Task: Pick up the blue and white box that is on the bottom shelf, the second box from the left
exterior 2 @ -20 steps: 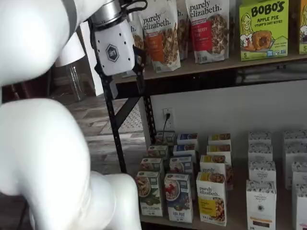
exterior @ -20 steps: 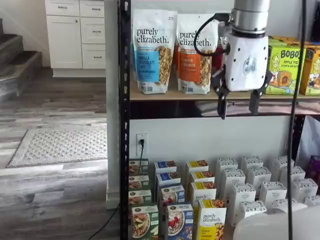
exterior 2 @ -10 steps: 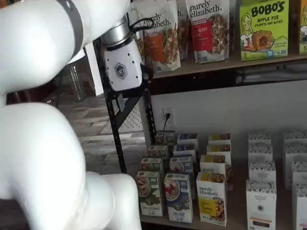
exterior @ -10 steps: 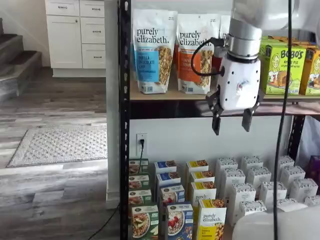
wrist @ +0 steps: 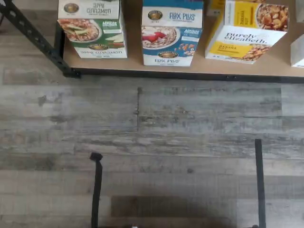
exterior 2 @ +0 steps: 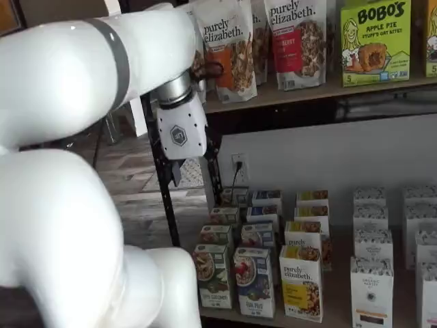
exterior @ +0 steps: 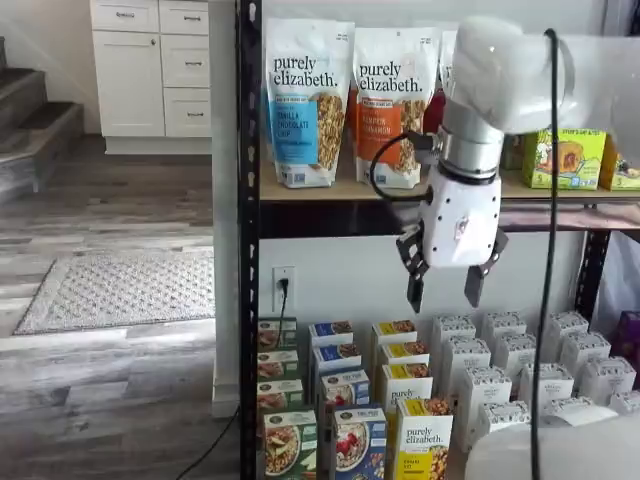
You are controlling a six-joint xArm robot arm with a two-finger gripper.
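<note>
The approach is the step in hand: the pincer (exterior: 440,291) hangs in the air in front of the rack, below the dark front rail of the tan upper shelf and well above the boxes, its two black fingers apart with a plain gap between them and nothing held. The blue and white box (exterior: 359,443) stands upright at the front edge of the bottom shelf (wrist: 199,70), between the green-and-white cereal box (exterior: 289,443) towards the left post and the yellow "purely elizabeth" box (exterior: 424,440) on its other side; in both shelf views it heads a row of like boxes running back to the wall. The wrist view looks down on its top flap (wrist: 172,12), with grey plank floor (wrist: 152,142) in front of the shelf edge. By my judgement nothing of the grasp has begun; the next move calls for lowering and shifting towards the left post until the fingers straddle the box, slipping into narrow gaps beside its neighbours without knocking them, then closing
</note>
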